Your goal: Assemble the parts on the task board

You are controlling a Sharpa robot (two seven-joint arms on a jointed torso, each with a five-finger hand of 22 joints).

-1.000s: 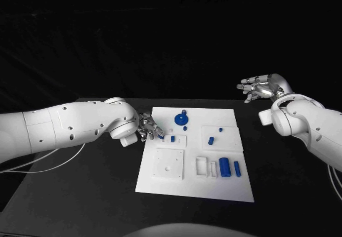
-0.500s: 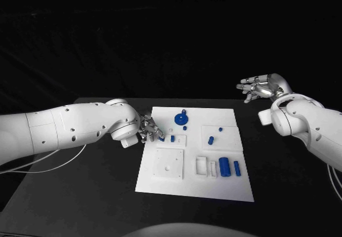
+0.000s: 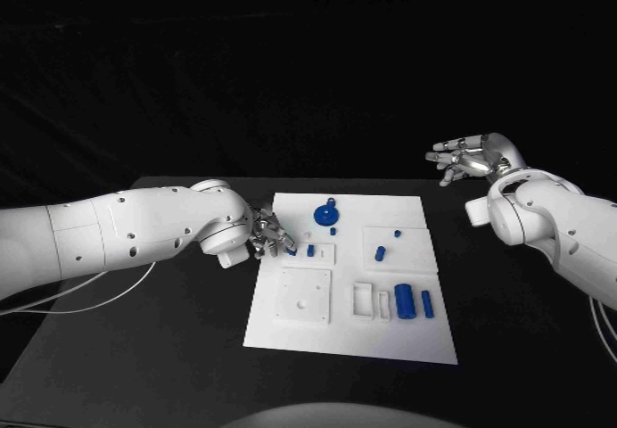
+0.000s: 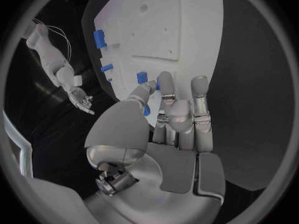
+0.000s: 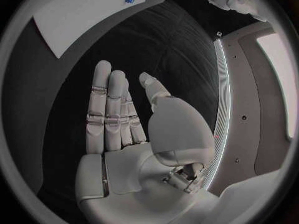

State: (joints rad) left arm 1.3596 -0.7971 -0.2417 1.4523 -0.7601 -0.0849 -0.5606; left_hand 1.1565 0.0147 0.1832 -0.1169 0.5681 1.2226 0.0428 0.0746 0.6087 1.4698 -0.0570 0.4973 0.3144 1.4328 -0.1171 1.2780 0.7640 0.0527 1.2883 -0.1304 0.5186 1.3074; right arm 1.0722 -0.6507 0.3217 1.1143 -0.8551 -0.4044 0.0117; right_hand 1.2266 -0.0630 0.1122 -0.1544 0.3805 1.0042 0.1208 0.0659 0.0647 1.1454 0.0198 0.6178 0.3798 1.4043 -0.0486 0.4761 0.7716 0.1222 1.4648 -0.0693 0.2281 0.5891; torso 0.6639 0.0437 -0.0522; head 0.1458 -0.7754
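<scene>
The small blue part (image 3: 310,251) stands upright in its white block on the task board (image 3: 355,339), just beside the left hand (image 3: 267,235), whose fingertips (image 4: 165,79) pinch another small blue part; the right hand (image 3: 471,157) waits well away, fingers spread and empty.

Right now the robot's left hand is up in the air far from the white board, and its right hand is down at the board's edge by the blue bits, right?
Swapped. In the head view the left hand is down at the task board edge by the blue parts; the right hand is raised away from it, open and holding nothing.
</scene>
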